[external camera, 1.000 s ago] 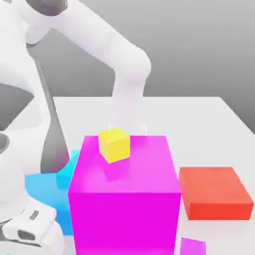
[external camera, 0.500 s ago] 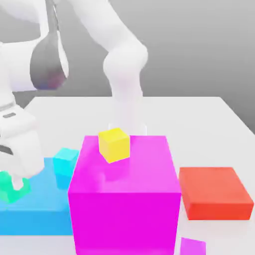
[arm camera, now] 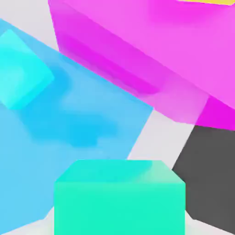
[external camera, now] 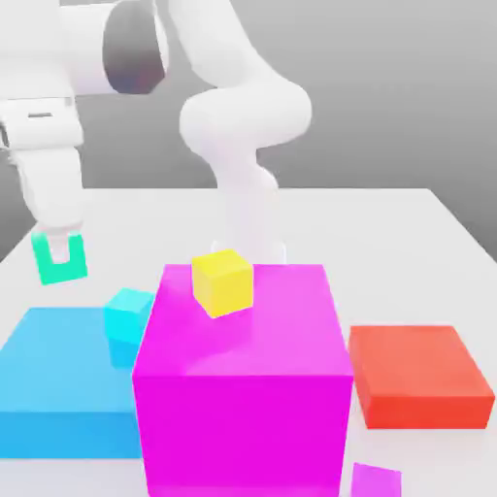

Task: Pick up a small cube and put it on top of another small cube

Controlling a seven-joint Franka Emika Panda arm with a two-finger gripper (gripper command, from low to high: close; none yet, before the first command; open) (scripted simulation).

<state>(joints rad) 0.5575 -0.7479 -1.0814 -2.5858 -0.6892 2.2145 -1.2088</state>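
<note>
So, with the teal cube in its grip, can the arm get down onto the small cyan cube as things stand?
Probably yes. The gripper holds the teal cube in the air, up and to the exterior view's left of the cyan cube, whose top is bare; the magenta block stands beside it.

the small green cube (external camera: 60, 259) is up in the air, pinched in the gripper (external camera: 61, 254), above the flat blue block (external camera: 58, 383).

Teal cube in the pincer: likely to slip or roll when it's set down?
Probably stiff: the teal cube keeps crisp edges while clamped in the pincer. Flat faces suggest it won't roll. Its smooth finish may make it slide off the cyan cube if placed off-centre.
</note>
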